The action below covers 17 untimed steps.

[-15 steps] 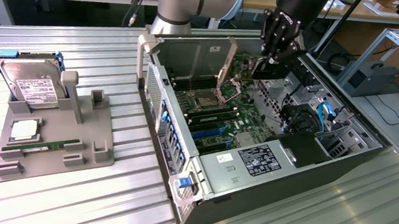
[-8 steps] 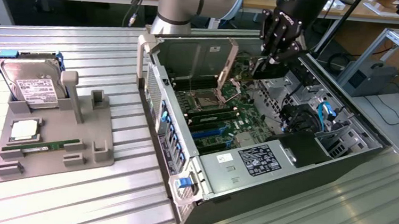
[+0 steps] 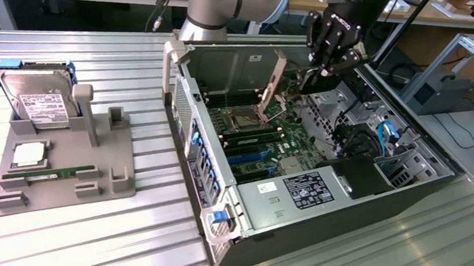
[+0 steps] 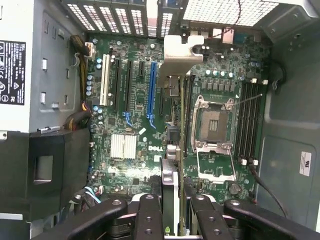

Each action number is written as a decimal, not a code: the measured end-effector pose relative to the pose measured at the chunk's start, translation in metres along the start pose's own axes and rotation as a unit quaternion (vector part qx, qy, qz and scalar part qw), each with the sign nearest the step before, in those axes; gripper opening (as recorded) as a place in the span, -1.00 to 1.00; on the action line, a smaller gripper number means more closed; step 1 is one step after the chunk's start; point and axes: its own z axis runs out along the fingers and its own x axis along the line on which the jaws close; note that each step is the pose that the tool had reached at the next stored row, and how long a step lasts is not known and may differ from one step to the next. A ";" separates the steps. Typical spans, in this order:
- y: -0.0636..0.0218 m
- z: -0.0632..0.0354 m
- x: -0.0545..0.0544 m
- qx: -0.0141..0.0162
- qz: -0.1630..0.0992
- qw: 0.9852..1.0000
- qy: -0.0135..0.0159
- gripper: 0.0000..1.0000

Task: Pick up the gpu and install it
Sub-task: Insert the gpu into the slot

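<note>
the gripper (image 4: pixel 172 217) is clamped on the gpu (image 4: pixel 171 185), holding it edge-on above the motherboard (image 4: pixel 125 120) in the far part of the open case (image 3: pixel 366 213). its long axis seems to run level from the fingers (image 4: pixel 150 215), with the silver bracket (image 4: pixel 182 55) at the far end. it is likely light and stiff but fragile. it is best held by a bare edge, clear of contacts and components.

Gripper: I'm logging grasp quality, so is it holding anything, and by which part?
The gripper holds the gpu by the edge nearest the wrist, pinched edge-on between its fingers, over the open computer case.
</note>
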 end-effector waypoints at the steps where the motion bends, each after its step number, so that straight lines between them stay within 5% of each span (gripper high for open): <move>1: 0.0000 0.0000 0.000 0.000 -0.006 1.000 0.000 -0.47; 11: 0.0000 0.0000 0.000 -0.001 -0.050 0.999 0.000 -0.47; 17: 0.0000 0.0001 0.000 -0.002 -0.084 0.996 0.000 -0.47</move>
